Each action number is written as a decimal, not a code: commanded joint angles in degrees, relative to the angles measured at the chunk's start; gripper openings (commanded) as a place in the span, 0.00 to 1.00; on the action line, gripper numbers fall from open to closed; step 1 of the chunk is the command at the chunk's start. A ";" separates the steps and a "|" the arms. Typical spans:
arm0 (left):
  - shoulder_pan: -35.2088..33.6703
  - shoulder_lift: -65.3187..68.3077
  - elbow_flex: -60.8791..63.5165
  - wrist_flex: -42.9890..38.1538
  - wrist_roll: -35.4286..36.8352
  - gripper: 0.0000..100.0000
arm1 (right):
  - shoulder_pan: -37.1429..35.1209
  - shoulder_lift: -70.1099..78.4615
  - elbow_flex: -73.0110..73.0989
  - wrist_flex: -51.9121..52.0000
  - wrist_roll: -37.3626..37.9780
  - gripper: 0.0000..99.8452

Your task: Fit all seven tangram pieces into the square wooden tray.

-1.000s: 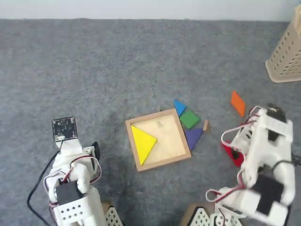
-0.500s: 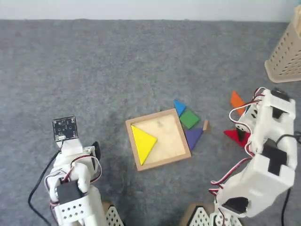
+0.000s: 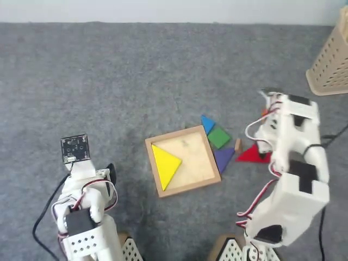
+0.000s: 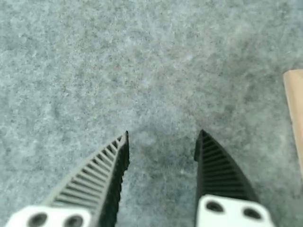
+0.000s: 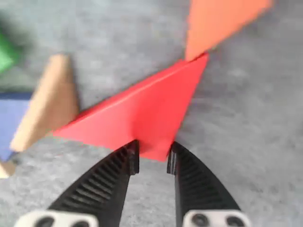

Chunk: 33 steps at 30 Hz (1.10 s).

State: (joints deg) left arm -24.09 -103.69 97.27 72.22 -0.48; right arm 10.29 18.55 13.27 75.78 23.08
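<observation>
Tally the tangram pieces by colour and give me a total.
1 yellow piece
1 blue piece
1 green piece
1 purple piece
1 tan piece
1 red piece
1 orange piece
Total: 7

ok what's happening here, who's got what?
The right gripper is shut on a corner of the red triangle, out past the loose pieces beside the wooden tray. The tray holds only the yellow triangle. The blue, green and purple pieces lie along one side of it. The left gripper hangs open over bare carpet.
</observation>
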 commanded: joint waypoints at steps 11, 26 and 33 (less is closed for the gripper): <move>0.09 -0.88 -0.75 0.26 -0.26 0.22 | -8.66 -17.71 0.18 6.37 -8.18 0.08; 0.09 -0.88 -0.75 0.26 -0.26 0.22 | -16.84 -3.82 2.37 -3.12 -40.18 0.18; 0.09 -0.88 -0.75 0.26 -0.26 0.22 | -12.53 -0.48 2.11 -3.30 -37.10 0.18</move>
State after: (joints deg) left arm -24.18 -103.69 97.27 72.22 -0.48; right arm -5.27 15.30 16.35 73.93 -16.48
